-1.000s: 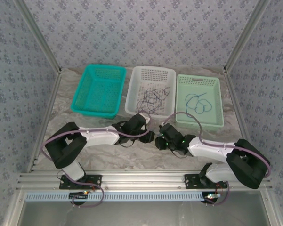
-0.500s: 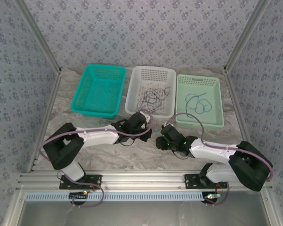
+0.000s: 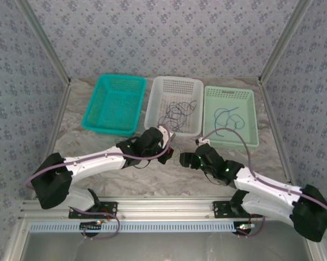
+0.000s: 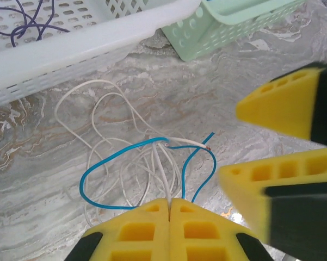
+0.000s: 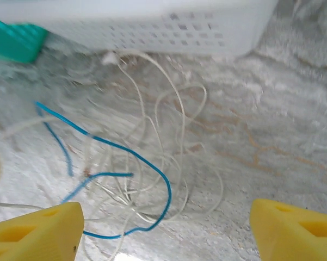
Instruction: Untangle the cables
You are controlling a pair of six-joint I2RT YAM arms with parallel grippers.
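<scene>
- We count three: teal basket (image 3: 110, 129), white basket (image 3: 153, 106), green basket (image 3: 253, 117).
- Pale-and-blue cables (image 4: 166, 144) tangle just before white basket, on marbled surface (image 3: 152, 179).
- Left pincer (image 4: 168, 204) clamps pale strands, right pincer (image 5: 166, 209) wide.
- Patterned walls (image 3: 163, 38) around.

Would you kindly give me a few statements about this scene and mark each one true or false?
1. The left gripper is shut on the white cable. True.
2. The right gripper is shut. False: its jaws stand wide open.
3. The teal basket holds a blue cable. False: a blue cable lies in the pale green basket.
4. Dark cables lie in the white basket. True.
</scene>
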